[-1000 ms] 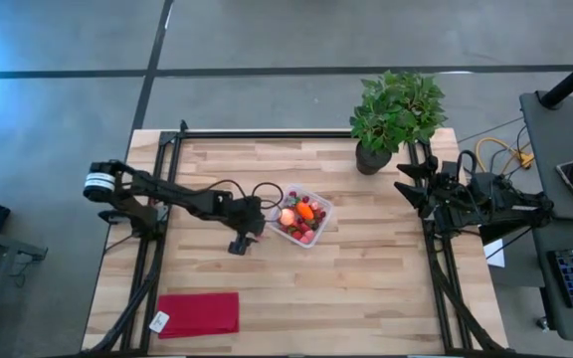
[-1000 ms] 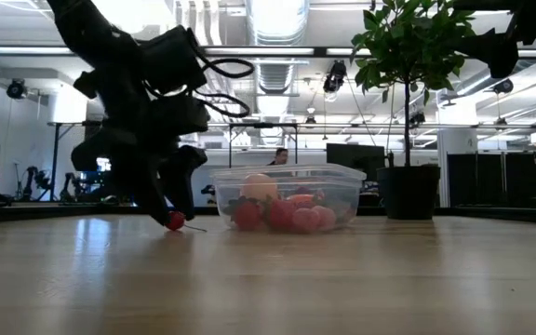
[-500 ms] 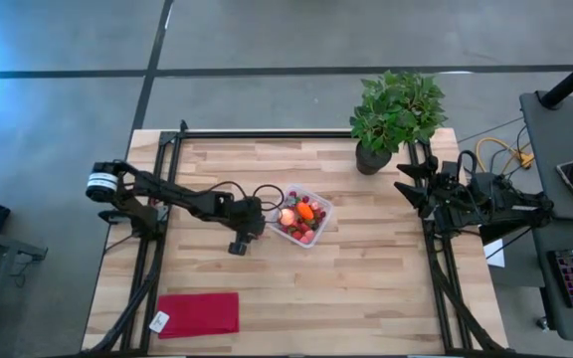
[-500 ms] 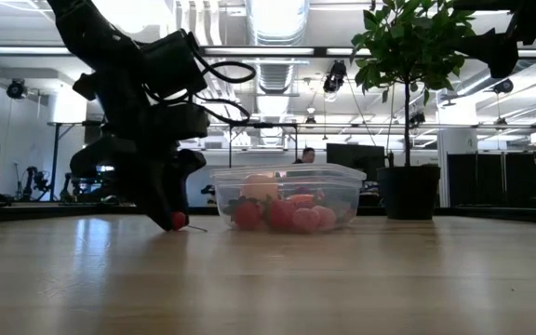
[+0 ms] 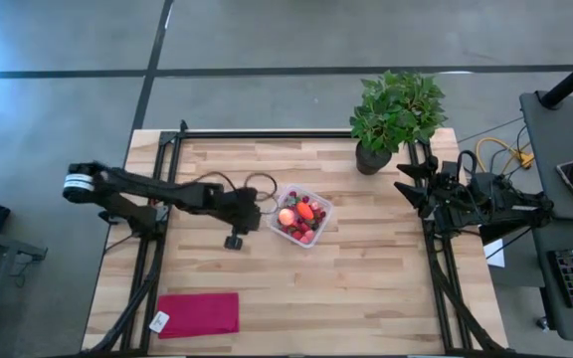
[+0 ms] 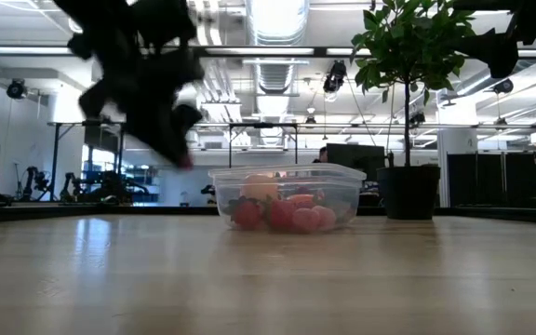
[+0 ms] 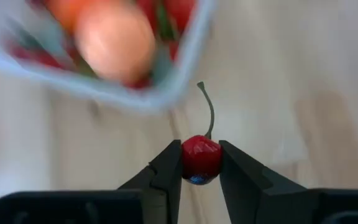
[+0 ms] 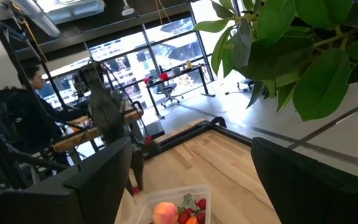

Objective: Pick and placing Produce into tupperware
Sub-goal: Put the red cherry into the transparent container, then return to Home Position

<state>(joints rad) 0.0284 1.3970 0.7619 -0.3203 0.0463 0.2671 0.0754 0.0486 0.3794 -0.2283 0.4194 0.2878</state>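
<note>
The clear tupperware (image 5: 318, 225) stands mid-table and holds a pale orange round fruit (image 5: 287, 215), an orange carrot-shaped piece (image 5: 306, 210) and small red berries (image 5: 302, 232). My left gripper (image 5: 260, 211) hangs just left of the tupperware, shut on a small red cherry (image 7: 201, 158) with a green stem. In the low view the gripper (image 6: 184, 156) is above the table, a little higher than the tupperware's rim (image 6: 287, 171). My right gripper (image 8: 191, 146) waits open at the table's right edge, near the plant. My left gripper pinches the cherry's two opposite sides (image 7: 186, 160) between its fingertips (image 7: 169, 163). The fingers slant downward from the table's left. The stem (image 7: 210, 111) sticks out past the fingertips. The cherry is lifted clear of the table, beside the tupperware's left wall (image 7: 160, 98).
A leafy potted plant (image 5: 396, 111) stands at the far right of the table. A flat red cloth (image 5: 199, 313) with a white tag (image 5: 160, 320) lies at the near left. Bare wood lies in front of the tupperware.
My left gripper has shut on the cherry that lay on the table left of the tupperware. It has then risen with it, from table height to above the rim's height. The cherry is now lifted clear.
</note>
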